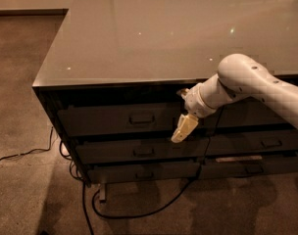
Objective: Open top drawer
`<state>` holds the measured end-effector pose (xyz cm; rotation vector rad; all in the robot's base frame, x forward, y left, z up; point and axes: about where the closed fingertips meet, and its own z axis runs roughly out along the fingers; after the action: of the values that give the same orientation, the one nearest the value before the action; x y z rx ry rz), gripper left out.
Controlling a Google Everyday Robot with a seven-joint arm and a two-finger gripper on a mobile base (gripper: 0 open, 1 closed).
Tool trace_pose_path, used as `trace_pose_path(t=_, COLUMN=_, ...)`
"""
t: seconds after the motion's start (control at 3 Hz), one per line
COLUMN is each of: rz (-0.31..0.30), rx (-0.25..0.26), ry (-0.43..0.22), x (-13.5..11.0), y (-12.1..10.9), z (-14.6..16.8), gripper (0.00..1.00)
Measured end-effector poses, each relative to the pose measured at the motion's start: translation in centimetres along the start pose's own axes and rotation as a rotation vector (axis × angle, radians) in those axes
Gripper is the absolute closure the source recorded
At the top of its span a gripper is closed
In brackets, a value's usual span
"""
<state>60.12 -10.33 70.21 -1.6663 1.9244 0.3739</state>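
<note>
The top drawer (110, 119) is a wide dark grey drawer with a tall flat front, just under the counter top on the left stack. Its small rectangular pull handle (141, 118) sits at the centre. The drawer front looks closed, in line with the fronts below. My gripper (182, 131) hangs from the white arm (247, 80) in front of the drawer's right end, to the right of the handle and a little lower. It does not touch the handle.
Two shallower drawers (139, 152) lie below the top one, and a right-hand stack of drawers (266, 143) sits behind the arm. A glossy grey counter top (178, 28) covers the cabinet. Black cables (139, 212) trail on the floor at the base.
</note>
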Motion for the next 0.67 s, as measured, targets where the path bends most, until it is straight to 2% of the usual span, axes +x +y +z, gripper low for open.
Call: trace_pose_path(t=0.67, rz=-0.036, rx=0.008, ry=0.006, x=0.55, y=-0.32, z=1.44, gripper=0.0)
